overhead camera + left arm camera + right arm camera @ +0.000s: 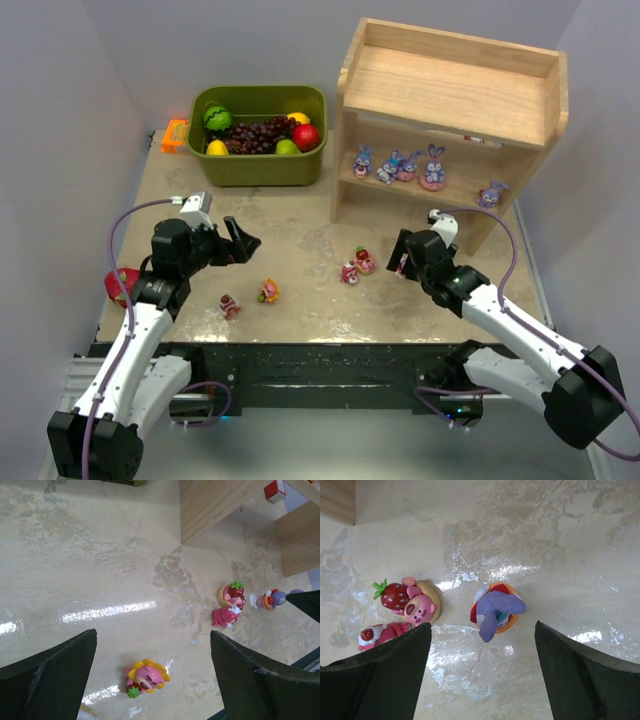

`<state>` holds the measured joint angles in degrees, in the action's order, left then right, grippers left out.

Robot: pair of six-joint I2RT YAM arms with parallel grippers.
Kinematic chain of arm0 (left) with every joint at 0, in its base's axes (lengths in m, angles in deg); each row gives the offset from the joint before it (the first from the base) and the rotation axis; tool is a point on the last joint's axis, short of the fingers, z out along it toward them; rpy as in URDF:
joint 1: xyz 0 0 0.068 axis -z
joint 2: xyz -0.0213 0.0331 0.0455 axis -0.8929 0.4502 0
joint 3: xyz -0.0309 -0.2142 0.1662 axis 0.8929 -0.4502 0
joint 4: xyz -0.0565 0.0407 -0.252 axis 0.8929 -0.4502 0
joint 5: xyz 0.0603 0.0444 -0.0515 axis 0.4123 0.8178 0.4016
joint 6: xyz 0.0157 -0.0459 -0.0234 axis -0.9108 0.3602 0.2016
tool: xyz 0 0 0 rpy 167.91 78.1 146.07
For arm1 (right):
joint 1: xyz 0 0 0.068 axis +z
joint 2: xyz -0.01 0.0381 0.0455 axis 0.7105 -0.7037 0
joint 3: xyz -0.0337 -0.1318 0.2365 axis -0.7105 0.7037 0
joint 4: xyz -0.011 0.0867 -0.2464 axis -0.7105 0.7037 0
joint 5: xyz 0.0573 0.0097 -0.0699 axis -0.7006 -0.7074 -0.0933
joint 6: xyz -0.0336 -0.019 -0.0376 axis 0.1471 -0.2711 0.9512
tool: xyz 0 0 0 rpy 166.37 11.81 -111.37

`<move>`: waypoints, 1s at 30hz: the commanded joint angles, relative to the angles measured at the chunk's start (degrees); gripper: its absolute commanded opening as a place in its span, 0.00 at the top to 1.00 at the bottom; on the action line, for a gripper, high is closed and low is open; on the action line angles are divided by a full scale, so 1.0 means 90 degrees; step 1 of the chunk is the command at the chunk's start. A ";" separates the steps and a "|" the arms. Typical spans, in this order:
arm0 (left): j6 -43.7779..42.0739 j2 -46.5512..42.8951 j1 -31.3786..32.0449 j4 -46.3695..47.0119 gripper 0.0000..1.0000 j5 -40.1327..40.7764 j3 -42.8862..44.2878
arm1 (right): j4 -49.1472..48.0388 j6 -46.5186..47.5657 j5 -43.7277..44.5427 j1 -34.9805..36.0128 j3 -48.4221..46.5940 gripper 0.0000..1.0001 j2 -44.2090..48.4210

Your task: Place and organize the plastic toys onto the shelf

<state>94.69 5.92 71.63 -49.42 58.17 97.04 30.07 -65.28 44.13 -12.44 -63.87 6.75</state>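
The wooden shelf [450, 95] stands at the back right; several blue-purple bunnies [405, 166] stand on its lower tier. My left gripper [240, 243] is open and empty, hovering above a flower-topped pink bear [145, 676] that shows on the table between my left gripper's [154, 632] jaws. A dark pink bear [229, 306] lies left of it. My right gripper [405, 250] is open over a bunny on an orange base [495, 611], just ahead of my right gripper's [483, 625] jaws. A strawberry bear [412, 602] and a pink bear [382, 632] lie to its left.
An olive-green bin [258, 165] of fake fruit stands at the back left, with an orange object [175, 135] beside it. A pink-red object [120, 283] lies at the table's left edge. The shelf's leg [215, 505] stands beyond the bears.
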 commanded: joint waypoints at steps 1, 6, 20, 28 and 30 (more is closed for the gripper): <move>-0.0088 -0.0090 0.0016 0.0112 0.01 -0.0005 -0.0015 | -0.0721 0.0645 -0.0125 0.0003 0.0353 0.14 0.0486; -0.0059 -0.0060 0.0016 0.0171 0.00 -0.0083 -0.0005 | -0.1044 0.0968 -0.0183 0.0003 0.0520 0.19 0.0410; -0.0049 -0.0129 0.0016 0.0151 0.00 -0.0142 -0.0005 | -0.1855 0.0568 0.0042 0.0003 0.0881 0.28 -0.0117; -0.0088 -0.0187 0.0016 0.0093 0.00 -0.0142 -0.0015 | -0.1602 0.0334 0.0295 0.0013 0.0530 0.36 -0.0918; -0.0108 -0.0207 0.0016 0.0083 0.00 -0.0122 -0.0005 | -0.1514 0.0285 0.0363 0.0003 0.0461 0.40 -0.0996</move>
<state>94.69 4.98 71.63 -49.48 57.93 97.04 16.49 -60.65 43.96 -12.44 -56.44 -1.32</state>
